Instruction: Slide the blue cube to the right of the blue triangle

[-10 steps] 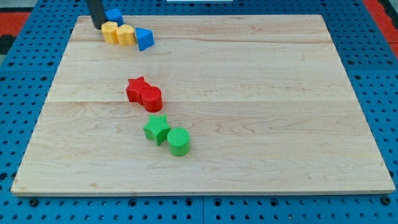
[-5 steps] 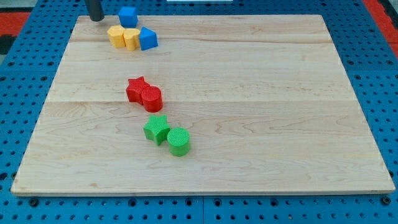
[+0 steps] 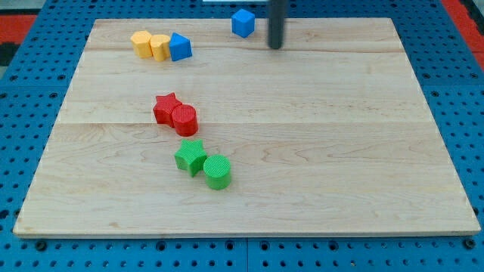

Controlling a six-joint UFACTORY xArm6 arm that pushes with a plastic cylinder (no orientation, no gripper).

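The blue cube [image 3: 243, 23] sits at the view's top edge of the wooden board [image 3: 318, 151], right of centre-left. The blue triangle [image 3: 180, 47] lies to its lower left, touching a row of two yellow blocks [image 3: 150, 44]. The cube stands well apart from the triangle, up and to the right of it. My tip [image 3: 275, 46] is on the board just right of and slightly below the blue cube, with a small gap between them.
A red star [image 3: 165, 108] and a red cylinder [image 3: 184, 119] touch near the board's middle left. A green star [image 3: 190, 156] and a green cylinder [image 3: 217, 171] touch below them. Blue pegboard surrounds the board.
The blue cube has moved right along the top edge, away from the yellow blocks. My tip went from the top left corner to the cube's right side.
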